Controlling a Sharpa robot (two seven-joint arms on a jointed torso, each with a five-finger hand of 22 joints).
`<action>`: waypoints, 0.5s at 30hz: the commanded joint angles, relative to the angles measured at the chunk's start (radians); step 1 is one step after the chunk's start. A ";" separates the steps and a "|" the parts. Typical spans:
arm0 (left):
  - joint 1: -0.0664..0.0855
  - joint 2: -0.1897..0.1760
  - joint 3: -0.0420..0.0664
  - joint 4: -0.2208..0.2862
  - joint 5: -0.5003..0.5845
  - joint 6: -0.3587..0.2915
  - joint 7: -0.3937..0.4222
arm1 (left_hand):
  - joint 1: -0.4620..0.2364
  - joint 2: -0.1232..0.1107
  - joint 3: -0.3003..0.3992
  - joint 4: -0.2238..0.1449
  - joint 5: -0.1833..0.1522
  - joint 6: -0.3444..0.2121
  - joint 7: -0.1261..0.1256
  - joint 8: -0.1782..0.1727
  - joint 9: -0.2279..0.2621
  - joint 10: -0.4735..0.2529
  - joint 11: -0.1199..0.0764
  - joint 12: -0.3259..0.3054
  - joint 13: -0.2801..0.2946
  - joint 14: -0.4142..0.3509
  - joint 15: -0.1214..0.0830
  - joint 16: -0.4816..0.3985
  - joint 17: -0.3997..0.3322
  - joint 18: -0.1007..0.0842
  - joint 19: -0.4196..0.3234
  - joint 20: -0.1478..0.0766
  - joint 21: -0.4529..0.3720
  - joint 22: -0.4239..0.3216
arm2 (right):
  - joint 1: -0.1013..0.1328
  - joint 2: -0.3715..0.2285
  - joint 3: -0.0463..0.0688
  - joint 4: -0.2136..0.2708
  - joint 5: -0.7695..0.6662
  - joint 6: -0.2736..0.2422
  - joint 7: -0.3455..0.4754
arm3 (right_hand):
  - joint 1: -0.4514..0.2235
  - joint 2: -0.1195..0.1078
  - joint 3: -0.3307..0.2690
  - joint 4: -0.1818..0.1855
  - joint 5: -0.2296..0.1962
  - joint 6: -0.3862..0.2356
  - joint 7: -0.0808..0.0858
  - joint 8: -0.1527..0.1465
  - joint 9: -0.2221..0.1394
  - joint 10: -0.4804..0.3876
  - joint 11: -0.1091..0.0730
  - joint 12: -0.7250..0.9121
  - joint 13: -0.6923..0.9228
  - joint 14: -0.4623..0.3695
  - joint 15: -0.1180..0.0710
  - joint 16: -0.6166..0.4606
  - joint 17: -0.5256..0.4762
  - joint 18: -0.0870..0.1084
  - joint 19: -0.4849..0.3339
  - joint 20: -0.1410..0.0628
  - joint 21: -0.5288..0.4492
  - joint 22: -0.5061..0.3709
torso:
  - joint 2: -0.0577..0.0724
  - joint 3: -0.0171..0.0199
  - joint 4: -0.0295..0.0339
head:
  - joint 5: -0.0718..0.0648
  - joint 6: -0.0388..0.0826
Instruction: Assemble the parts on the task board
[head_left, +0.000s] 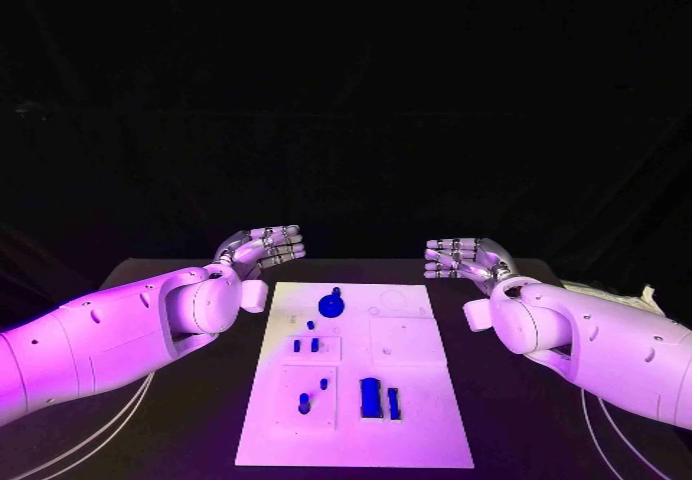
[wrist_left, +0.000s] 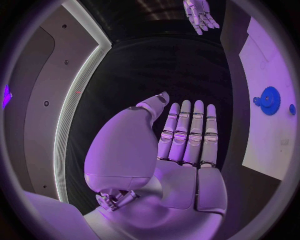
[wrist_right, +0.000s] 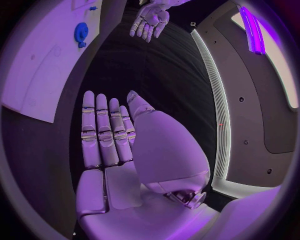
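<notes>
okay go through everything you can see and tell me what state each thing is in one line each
Left hand: open, holding nothing, raised beyond the board's far left corner.
Right hand: open, holding nothing, raised beyond the far right corner.
Task board: flat on the table.
Blue gear: lying on the board, untouched.

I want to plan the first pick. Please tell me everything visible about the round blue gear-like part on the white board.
The round blue gear-like part looks like plastic, a toothed disc with a small knob at its rim. It lies flat near the far end of the white task board, left of the middle. Nothing touches it; both hands hover apart from it.
</notes>
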 joint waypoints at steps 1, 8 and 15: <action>-0.004 0.012 0.001 -0.014 0.041 -0.046 0.068 | 0.007 0.011 -0.011 0.002 0.003 -0.003 0.000 -0.003 -0.001 -0.001 0.004 -0.007 0.000 0.014 0.000 -0.024 -0.011 0.006 0.001 0.003 0.000 -0.020 | 0.000 0.023 0.002 -0.040 0.060 0.081 0.093 | -0.017 0.003 0.003 -0.017 -0.007 -0.001 0.000 0.000 -0.021 0.003 0.006 0.000 -0.049 0.031 -0.005 -0.014 -0.041 0.007 0.032 -0.004 -0.024 -0.029 | -0.009 0.0004 0.0041 | -0.003 0.017; -0.008 0.022 0.001 -0.023 0.044 -0.050 0.081 | 0.012 0.017 -0.019 0.001 0.003 0.000 0.005 -0.003 -0.001 0.002 0.003 -0.008 0.000 0.029 -0.002 -0.043 -0.019 0.007 0.008 0.002 0.002 -0.038 | 0.002 0.048 0.004 -0.079 0.042 0.097 0.104 | -0.031 0.011 0.009 -0.038 -0.010 0.008 0.004 0.000 -0.047 0.017 0.004 0.000 -0.103 0.064 -0.012 -0.014 -0.094 0.007 0.071 -0.009 -0.051 -0.066 | -0.005 0.0055 0.0039 | 0.000 0.031; -0.016 0.018 0.004 0.004 0.005 -0.077 0.049 | -0.566 0.138 -0.180 -0.047 -0.055 -0.442 -0.072 -0.068 -0.067 -0.466 -0.064 -0.072 -0.062 -0.384 -0.064 -0.128 -0.115 -0.069 -0.320 -0.112 -0.064 -0.207 | -0.001 0.033 -0.001 -0.033 0.052 0.005 0.074 | -0.656 0.041 -0.057 -0.124 -0.068 -0.414 -0.071 -0.063 -0.165 -0.465 -0.053 -0.065 -0.179 -0.444 -0.104 -0.077 -0.168 -0.067 -0.413 -0.093 -0.144 -0.130 | -0.013 0.0132 0.0241 | -0.016 0.040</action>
